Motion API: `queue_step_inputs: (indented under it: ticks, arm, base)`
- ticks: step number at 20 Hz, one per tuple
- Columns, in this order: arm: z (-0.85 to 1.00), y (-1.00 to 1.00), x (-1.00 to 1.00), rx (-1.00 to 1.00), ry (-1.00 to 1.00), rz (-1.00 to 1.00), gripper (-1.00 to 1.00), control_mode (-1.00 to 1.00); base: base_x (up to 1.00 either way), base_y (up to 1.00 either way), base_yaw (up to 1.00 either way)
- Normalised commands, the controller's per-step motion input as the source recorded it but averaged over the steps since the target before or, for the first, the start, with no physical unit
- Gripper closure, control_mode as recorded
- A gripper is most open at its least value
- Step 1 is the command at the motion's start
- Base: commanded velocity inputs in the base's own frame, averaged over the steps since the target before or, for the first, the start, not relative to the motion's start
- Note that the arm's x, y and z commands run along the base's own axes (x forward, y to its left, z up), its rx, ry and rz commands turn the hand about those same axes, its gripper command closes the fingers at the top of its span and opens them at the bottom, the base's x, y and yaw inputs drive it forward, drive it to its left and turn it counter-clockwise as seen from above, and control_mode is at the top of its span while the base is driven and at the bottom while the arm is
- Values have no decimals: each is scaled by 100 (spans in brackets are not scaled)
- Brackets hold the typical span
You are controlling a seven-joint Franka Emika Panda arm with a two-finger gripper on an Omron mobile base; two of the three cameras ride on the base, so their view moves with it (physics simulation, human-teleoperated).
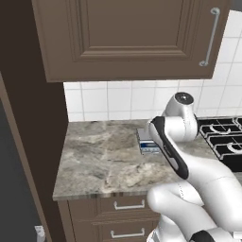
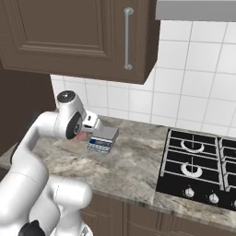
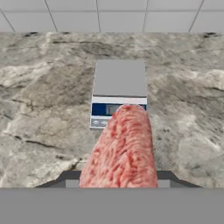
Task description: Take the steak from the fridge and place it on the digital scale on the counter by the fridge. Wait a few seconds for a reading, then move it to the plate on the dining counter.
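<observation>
The end effector point(image 3: 119, 181) is seen in the hand view clenched on the steak point(image 3: 122, 151), its two dark finger tips showing at either side of the meat's base. The steak is a pinkish-red, mottled oblong slab with a rounded far end, and it is held out toward the digital scale point(image 3: 119, 92), its tip overlapping the scale's blue-and-white front panel in that view. Whether the steak touches the scale cannot be told.

The scale is shown as a flat rectangular grey device with a smooth plain top, resting on the grey-brown marbled stone surface point(image 3: 43, 109). White square wall tiles point(image 3: 118, 15) run behind it.

In the right base view only a small pink patch of the steak point(image 2: 81, 136) is seen beside the arm's wrist, just left of the scale point(image 2: 103, 138), and a black gas hob point(image 2: 196, 168) with ringed burners and knobs is set into the surface to the right. A brown panelled wall cabinet point(image 2: 73, 37) with a metal bar handle hangs above.

In the left base view the scale point(image 1: 145, 142) is partly hidden behind the arm, and brown drawers point(image 1: 118, 205) with metal handles are shown under the surface's edge.
</observation>
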Motion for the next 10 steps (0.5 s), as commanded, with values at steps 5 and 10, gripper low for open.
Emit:
queue_step_inputs:
  ticks: [5, 10]
  arm:
    - [-19, -7, 43, 0, -1, 0, 100, -100]
    - [-6, -5, 48, 0, 0, 0, 100, -100]
  base:
    - [0, 0, 0]
    - [0, 0, 0]
